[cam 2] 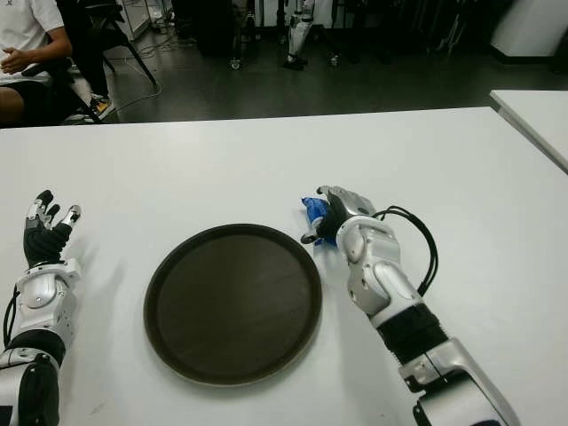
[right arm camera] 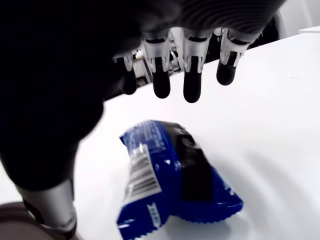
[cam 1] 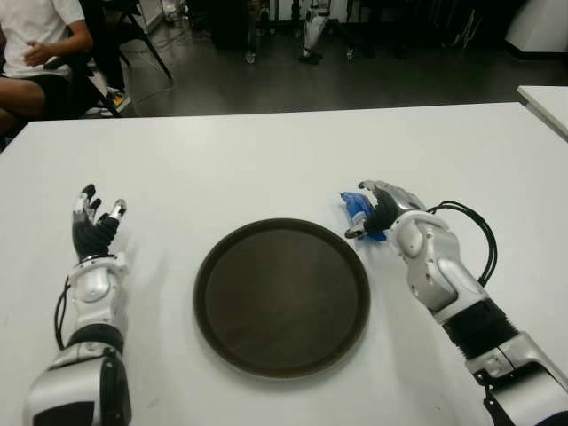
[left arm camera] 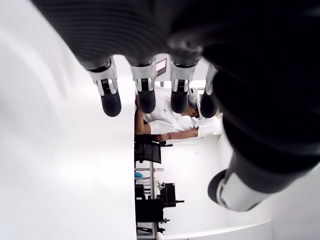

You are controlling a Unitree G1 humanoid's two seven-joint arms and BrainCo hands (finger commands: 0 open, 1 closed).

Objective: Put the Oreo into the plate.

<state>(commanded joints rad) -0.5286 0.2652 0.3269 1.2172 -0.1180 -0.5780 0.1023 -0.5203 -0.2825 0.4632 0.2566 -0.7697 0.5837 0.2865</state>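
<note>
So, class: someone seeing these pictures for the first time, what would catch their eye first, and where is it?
The dark round plate sits mid-table, empty. Just beyond its right rim, the right hand hovers with open fingers over a blue Oreo packet lying on the white table. The left hand shows to the plate's left, fingers spread, holding nothing.

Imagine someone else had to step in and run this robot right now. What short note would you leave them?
Right hand: over the blue Oreo packet, fingers open above it, nothing gripped yet.
Left hand: idle to the left of the plate, fingers spread, holding nothing.
Oreo packet lies on the white table, just off the right far edge of the plate.
Done: hand brought to the packet.
Left: close on it, lift, place it in the plate.
</note>
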